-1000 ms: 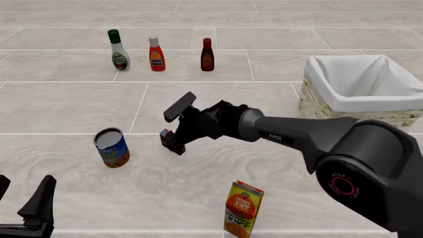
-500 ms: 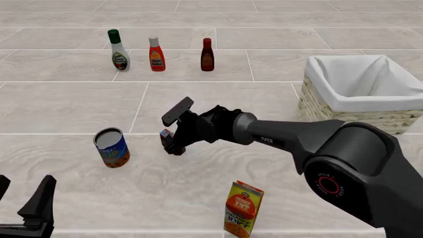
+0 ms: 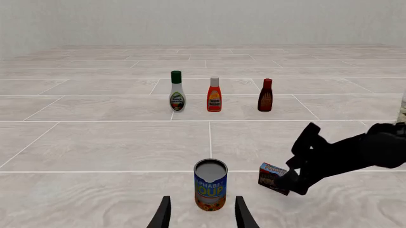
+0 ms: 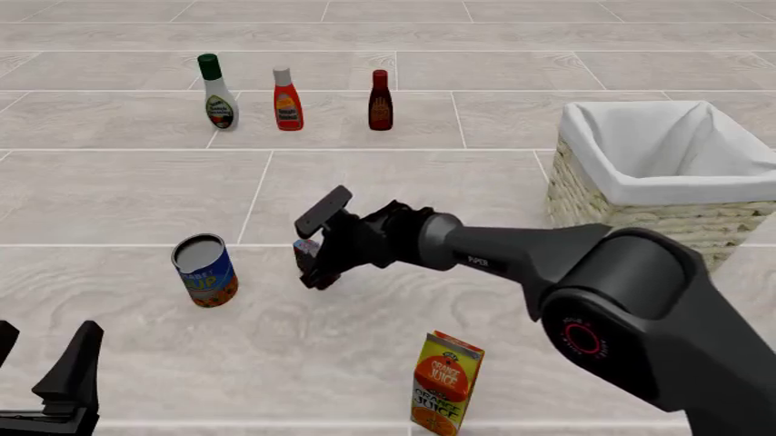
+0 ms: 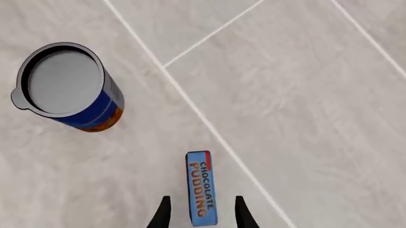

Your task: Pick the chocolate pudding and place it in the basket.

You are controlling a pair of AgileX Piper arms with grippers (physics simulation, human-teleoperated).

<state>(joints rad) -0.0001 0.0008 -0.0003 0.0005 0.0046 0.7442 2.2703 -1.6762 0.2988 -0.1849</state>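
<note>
The chocolate pudding (image 4: 305, 245) is a small brown carton with a blue top, standing on the tiled table just right of the can; it also shows in the left wrist view (image 3: 273, 177). My right gripper (image 4: 314, 245) is open and down around it. In the right wrist view the pudding (image 5: 201, 187) lies between the two fingers (image 5: 163, 213) with a gap on each side. The wicker basket (image 4: 580, 189) with white lining stands at the far right. My left gripper (image 4: 44, 356) rests open at the near left corner, holding nothing, and points toward the can.
A blue-and-orange soup can (image 4: 203, 270) stands left of the pudding. An orange juice carton (image 4: 446, 381) stands near the front edge. Three bottles stand in a row at the back: white dressing (image 4: 218, 93), red ketchup (image 4: 286, 100) and dark sauce (image 4: 380, 101).
My right gripper has dropped lower over the pudding and its wrist has stretched further left. The pudding, can and left arm have not moved.
</note>
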